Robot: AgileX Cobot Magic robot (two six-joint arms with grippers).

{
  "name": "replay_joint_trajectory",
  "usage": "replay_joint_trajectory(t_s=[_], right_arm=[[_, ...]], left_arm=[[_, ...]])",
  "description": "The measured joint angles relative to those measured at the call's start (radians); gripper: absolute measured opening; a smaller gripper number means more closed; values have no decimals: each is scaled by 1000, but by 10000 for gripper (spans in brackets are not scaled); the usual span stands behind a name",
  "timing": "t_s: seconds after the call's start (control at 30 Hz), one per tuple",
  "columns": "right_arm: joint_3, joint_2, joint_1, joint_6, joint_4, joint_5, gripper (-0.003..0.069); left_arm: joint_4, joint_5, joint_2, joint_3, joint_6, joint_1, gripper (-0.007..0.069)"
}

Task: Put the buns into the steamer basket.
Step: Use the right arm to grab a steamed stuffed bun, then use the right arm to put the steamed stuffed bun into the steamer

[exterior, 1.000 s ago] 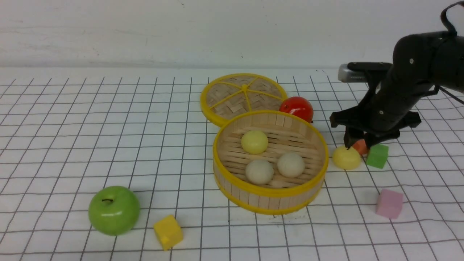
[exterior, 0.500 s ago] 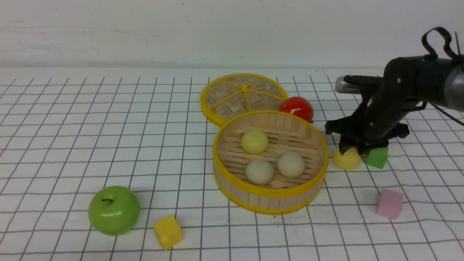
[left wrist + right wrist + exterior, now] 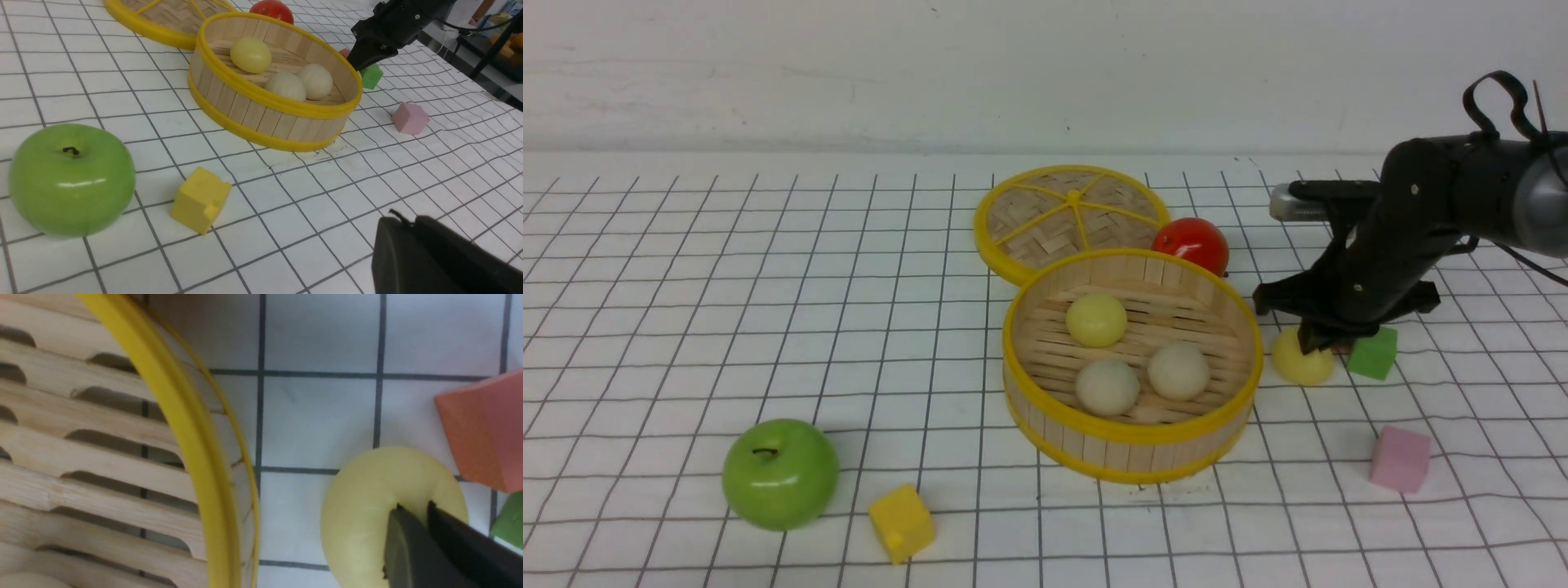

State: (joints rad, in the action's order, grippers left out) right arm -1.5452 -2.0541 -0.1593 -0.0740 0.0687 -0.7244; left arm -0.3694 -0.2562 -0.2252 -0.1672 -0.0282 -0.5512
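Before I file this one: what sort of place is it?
Probably a robot-lab tabletop, not a kitchen: everything sits on a white grid sheet, the steamer, apple and cubes look like props, and a black arm reaches in.

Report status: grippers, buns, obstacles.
Left gripper shut, empty. Right gripper shut, tips on last bun outside steamer basket; three buns inside. Orange cube, green cube close by.

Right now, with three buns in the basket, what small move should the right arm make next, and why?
Probably lift slightly. The right end effector is closed, seemingly pinching the top of the last bun, which sits on the table beside the basket; the basket's wall stands in the way.
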Motion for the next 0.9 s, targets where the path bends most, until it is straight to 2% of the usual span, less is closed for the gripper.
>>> replay_joint_trajectory(t_s=[0.27,0.5,0.57,0.63,0.73,0.87,0.9], right_arm=[[4,137,0,58,40,-64,-1],[4,245,-12,256,358,-42,1],[4,229,-40,339,464,-12,6],[4,198,-71,383,515,27,7],[4,140,-109,405,536,102,13],[5,45,-148,408,518,213,60],[5,15,-150,408,497,244,105]], left_arm=[[0,0,0,0,0,0,52],[0,0,0,0,0,0,58],[0,0,0,0,0,0,62],[0,0,0,0,0,0,65],[0,0,0,0,0,0,70],[0,0,0,0,0,0,74],[0,0,0,0,0,0,75]])
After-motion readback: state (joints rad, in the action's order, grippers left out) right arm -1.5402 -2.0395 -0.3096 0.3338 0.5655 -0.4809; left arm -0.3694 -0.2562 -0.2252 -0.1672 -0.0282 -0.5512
